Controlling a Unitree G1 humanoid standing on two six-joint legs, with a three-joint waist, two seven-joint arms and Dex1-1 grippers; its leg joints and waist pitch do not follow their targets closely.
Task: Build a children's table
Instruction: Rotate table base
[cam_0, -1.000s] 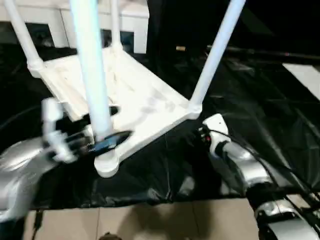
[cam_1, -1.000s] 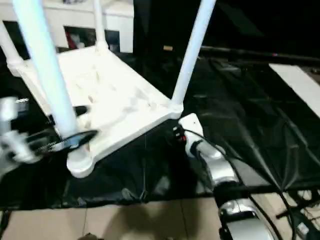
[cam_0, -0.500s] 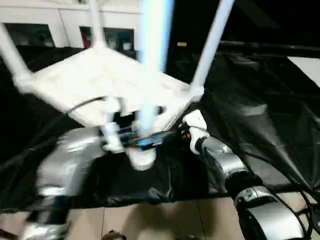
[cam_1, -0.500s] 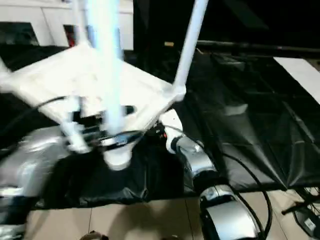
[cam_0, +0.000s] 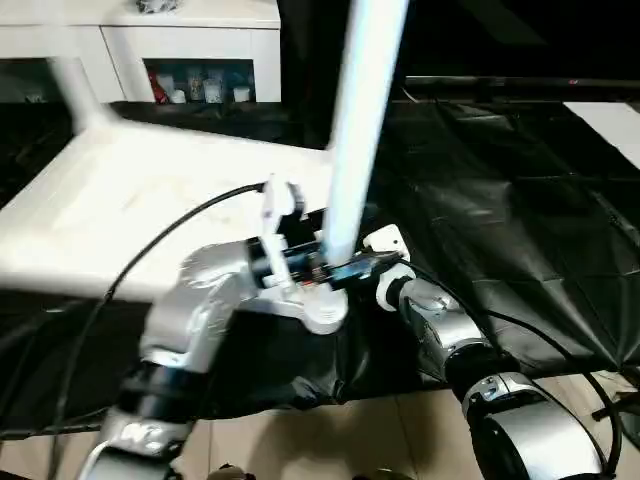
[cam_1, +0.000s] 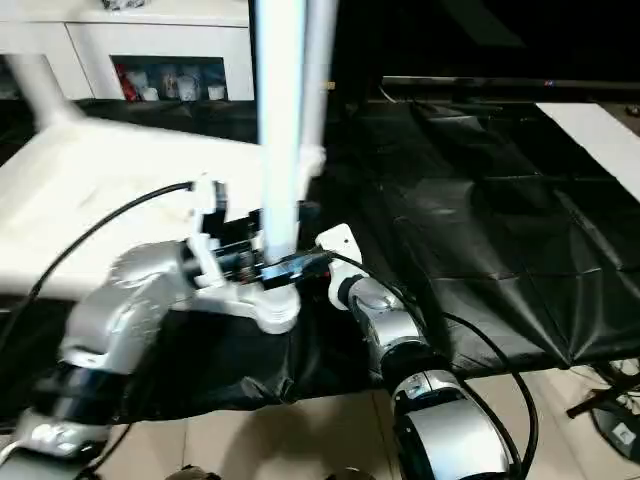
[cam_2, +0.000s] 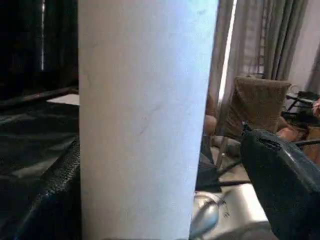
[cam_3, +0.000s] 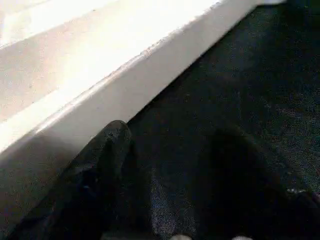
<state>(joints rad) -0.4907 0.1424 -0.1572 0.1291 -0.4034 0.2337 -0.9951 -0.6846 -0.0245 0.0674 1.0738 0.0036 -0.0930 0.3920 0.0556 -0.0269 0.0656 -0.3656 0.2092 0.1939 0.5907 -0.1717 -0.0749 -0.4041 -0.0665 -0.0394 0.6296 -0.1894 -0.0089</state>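
The children's table lies upside down, its white tabletop (cam_0: 120, 210) on black cloth and its legs pointing up. My left gripper (cam_0: 335, 268) is open around the nearest leg (cam_0: 360, 120) just above its round corner socket (cam_0: 325, 315). In the left wrist view that leg (cam_2: 147, 120) stands between my black fingers (cam_2: 280, 175). Another leg (cam_0: 75, 90) rises at the far left corner. My right gripper (cam_3: 165, 170) is open and low beside the tabletop's edge (cam_3: 100, 95), one finger (cam_3: 100, 170) against that edge. Nothing is between its fingers.
Black cloth (cam_0: 500, 200) covers the work table under and to the right of the children's table. A white cabinet (cam_0: 190, 40) stands behind. A flat white board (cam_0: 615, 125) lies at the far right. Bare tan floor (cam_0: 380, 430) runs along the near edge. A black cable (cam_0: 150, 250) loops over my left forearm.
The table has swung round with my left arm, and the leg between my open left fingers has gone from picture left to the centre. The near corner has swung close to my right gripper.
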